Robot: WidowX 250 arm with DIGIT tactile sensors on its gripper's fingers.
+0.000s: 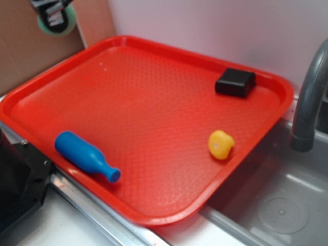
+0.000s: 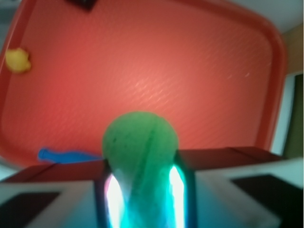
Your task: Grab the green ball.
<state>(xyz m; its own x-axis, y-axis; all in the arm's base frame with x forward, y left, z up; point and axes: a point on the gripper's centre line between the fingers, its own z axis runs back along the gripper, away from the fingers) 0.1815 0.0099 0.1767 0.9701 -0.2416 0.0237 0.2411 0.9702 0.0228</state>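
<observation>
The green ball [image 2: 140, 145] fills the lower middle of the wrist view, pinched between my two fingers, which press on its left and right sides. My gripper [image 2: 141, 166] is shut on it and held high above the red tray [image 2: 142, 71]. In the exterior view the ball [image 1: 56, 21] shows at the top left corner, partly cut by the frame edge, with my gripper [image 1: 54, 10] around it, well above the tray [image 1: 154, 107].
On the tray lie a blue bottle-shaped toy [image 1: 86, 156] near the left front rim, a small yellow toy [image 1: 221, 144] at the right, and a black block [image 1: 235, 82] at the back right. A grey faucet [image 1: 307, 97] and sink [image 1: 277, 205] sit to the right.
</observation>
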